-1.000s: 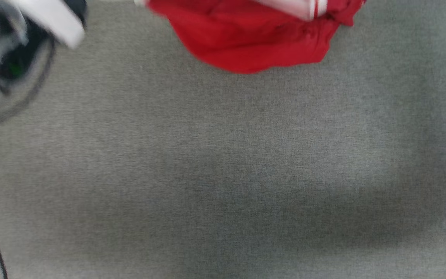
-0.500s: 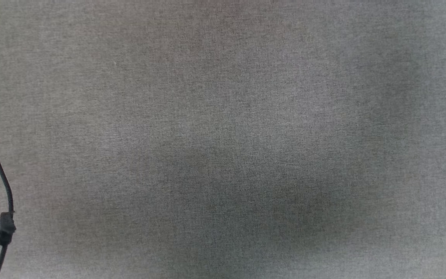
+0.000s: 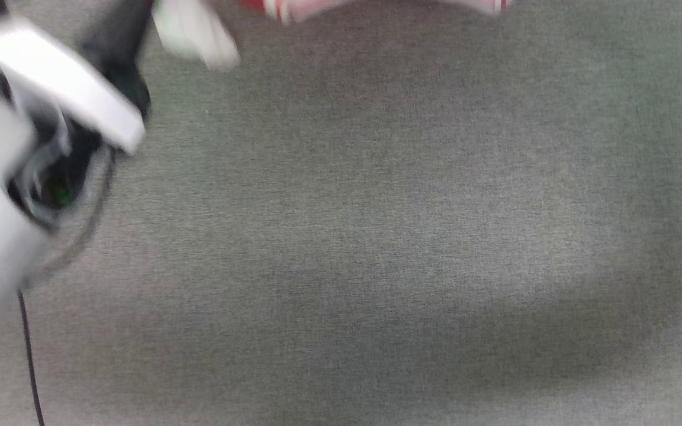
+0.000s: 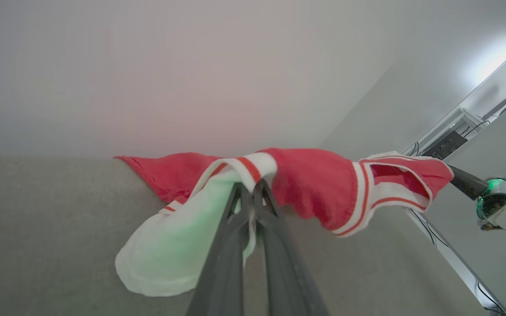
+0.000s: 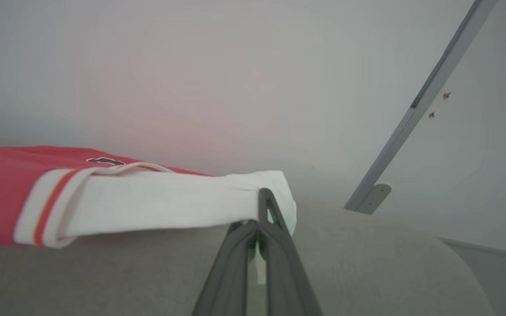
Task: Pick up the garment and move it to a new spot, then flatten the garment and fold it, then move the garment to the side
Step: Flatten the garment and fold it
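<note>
Arms swung back — garment (image 3: 302, 7) edge and left arm (image 3: 57, 89) reappear.

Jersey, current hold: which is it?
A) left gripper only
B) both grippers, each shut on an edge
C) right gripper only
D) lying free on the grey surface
B: in the left wrist view the left gripper is shut on the red jersey at its striped trim, and in the right wrist view the right gripper is shut on the end of its white panel.
</note>
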You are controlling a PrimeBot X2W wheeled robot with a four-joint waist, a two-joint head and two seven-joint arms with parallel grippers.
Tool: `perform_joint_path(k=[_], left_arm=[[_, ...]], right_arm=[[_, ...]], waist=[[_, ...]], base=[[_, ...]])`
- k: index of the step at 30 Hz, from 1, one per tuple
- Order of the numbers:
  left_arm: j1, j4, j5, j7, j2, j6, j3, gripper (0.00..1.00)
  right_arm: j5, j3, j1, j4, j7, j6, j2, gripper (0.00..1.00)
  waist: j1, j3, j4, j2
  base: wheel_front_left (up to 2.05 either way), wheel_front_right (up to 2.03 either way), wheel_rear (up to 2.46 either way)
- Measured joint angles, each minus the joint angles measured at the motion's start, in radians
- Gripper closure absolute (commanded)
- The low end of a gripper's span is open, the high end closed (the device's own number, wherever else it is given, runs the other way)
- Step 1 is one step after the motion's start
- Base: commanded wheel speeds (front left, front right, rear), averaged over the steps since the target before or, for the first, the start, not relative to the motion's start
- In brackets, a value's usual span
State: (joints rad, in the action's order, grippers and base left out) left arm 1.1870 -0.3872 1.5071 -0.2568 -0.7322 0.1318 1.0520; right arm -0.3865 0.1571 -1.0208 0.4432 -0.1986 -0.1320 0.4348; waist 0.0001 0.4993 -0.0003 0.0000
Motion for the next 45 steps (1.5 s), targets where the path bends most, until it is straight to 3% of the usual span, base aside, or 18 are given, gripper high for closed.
perform_joint_path(k=[7, 10, 14, 22, 29, 41, 43, 44, 45], left_arm=[[-0.310, 0.177, -0.030, -0.003, -0.057, 0.000, 0.006, 1.00], [-0.421, 0.252, -0.062, -0.003, -0.086, 0.000, 0.001, 1.00], [-0.547, 0.331, -0.095, -0.004, -0.143, 0.000, -0.012, 1.00], [-0.768, 0.476, -0.128, -0.004, -0.253, 0.000, -0.014, 1.00], [-0.888, 0.561, -0.154, -0.004, -0.285, 0.000, -0.033, 1.00], [-0.844, 0.495, -0.185, 0.000, -0.185, 0.000, -0.016, 1.00], [-0.834, 0.487, -0.188, 0.000, -0.176, 0.000, -0.012, 1.00], [-0.828, 0.485, -0.188, 0.000, -0.171, 0.000, -0.011, 1.00], [-0.821, 0.484, -0.188, 0.000, -0.164, 0.000, -0.008, 1.00]], right_arm=[[-0.120, -0.086, 0.448, -0.295, -0.198, 0.000, 0.090, 1.00], [-0.156, -0.140, 0.629, -0.429, -0.302, 0.000, 0.100, 1.00], [-0.185, -0.225, 0.837, -0.606, -0.415, 0.000, 0.092, 1.00], [-0.222, -0.354, 1.146, -0.849, -0.591, 0.000, 0.012, 1.00], [-0.239, -0.432, 1.265, -0.943, -0.646, 0.000, -0.036, 1.00], [-0.193, -0.315, 1.189, -0.822, -0.654, 0.000, -0.013, 1.00], [-0.187, -0.312, 1.182, -0.820, -0.646, 0.000, -0.011, 0.63], [-0.186, -0.314, 1.180, -0.821, -0.646, 0.000, -0.010, 0.13], [-0.186, -0.322, 1.176, -0.826, -0.646, 0.000, -0.009, 0.00]], waist=[[0.0000, -0.052, 0.024, 0.0000], [0.0000, -0.077, 0.030, 0.0000], [0.0000, -0.103, 0.038, 0.0000], [0.0000, -0.109, 0.042, 0.0000], [0.0000, -0.107, 0.057, 0.0000], [0.0000, -0.092, 0.071, 0.0001], [0.0000, -0.085, 0.076, 0.0001], [0.0000, -0.081, 0.079, 0.0000], [0.0000, -0.077, 0.084, 0.0000]], base=[[0.00, 0.00, 0.00], [0.00, 0.00, 0.00], [0.00, 0.00, 0.00], [0.00, 0.00, 0.00], [0.00, 0.00, 0.00], [0.00, 0.00, 0.00], [0.00, 0.00, 0.00], [0.00, 0.00, 0.00], [0.00, 0.00, 0.00]])
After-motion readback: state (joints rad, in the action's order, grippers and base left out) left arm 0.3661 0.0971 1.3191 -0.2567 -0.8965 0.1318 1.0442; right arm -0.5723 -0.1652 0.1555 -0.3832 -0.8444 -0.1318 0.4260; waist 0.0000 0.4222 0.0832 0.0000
